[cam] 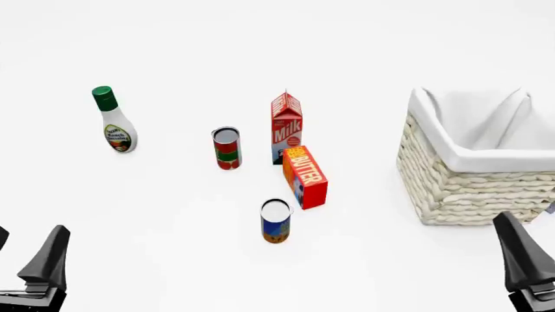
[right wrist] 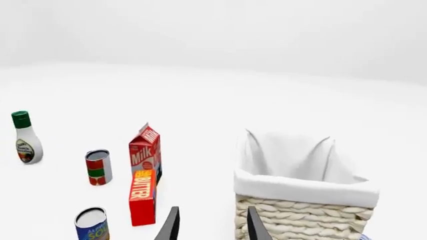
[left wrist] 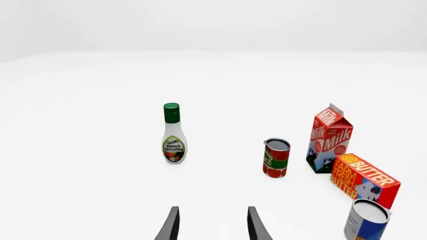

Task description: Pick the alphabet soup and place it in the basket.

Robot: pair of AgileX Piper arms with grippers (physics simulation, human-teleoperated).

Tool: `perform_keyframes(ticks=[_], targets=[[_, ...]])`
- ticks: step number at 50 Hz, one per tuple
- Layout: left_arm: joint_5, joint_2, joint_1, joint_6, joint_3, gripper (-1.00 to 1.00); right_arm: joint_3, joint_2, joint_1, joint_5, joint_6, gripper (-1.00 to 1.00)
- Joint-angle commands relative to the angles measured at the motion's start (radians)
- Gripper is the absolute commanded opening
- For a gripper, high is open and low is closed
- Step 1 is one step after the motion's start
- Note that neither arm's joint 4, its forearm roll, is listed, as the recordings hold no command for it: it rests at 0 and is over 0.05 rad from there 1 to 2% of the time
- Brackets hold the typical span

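We log both grippers at rest, well short of every object. The left gripper (left wrist: pixel 210 225) shows two dark fingers standing apart with nothing between them; the right gripper (right wrist: pixel 210 224) reads the same in its own wrist view, fingers spread and empty. In the front view only parts of each gripper show at the lower corners.

From the left gripper, the alphabet soup (cam: pixel 275 221), a small upright cylindrical can with a silver-white top and a blue label turning orange at the base, lies ahead and off to the right. From the right gripper it lies ahead and off to the left. We judge it somewhat nearer the left gripper, though not by much. Its long axis is vertical.

Just beyond the can from both grippers, near but apart from it, lies the red and orange butter box (cam: pixel 305 176), and behind that stands the red and white milk carton (cam: pixel 286 127). The red-and-green labelled can (cam: pixel 226 147) stands further out and left of the soup; the white ranch dressing bottle with green cap (cam: pixel 114 119) is furthest left.

The large square cream wicker basket with white cloth lining (cam: pixel 459 188) sits directly ahead of the right gripper, well apart from the soup.

We judge the approach must come from the near side, as the butter box crowds the far side.
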Motion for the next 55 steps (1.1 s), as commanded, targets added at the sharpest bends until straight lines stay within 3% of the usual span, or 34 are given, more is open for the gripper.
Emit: perform_keyframes(ticks=[1,25,55], targets=[[0.000,0.000,0.000,0.000,0.000,1.00,-0.065,-0.001,0.115,0.041,-0.008,1.00],[0.000,0.000,0.000,0.000,0.000,1.00,-0.042,0.004,0.296,0.037,-0.010,1.00],[0.000,0.000,0.000,0.000,0.000,1.00,-0.052,0.249,0.437,-0.200,-0.026,1.00]])
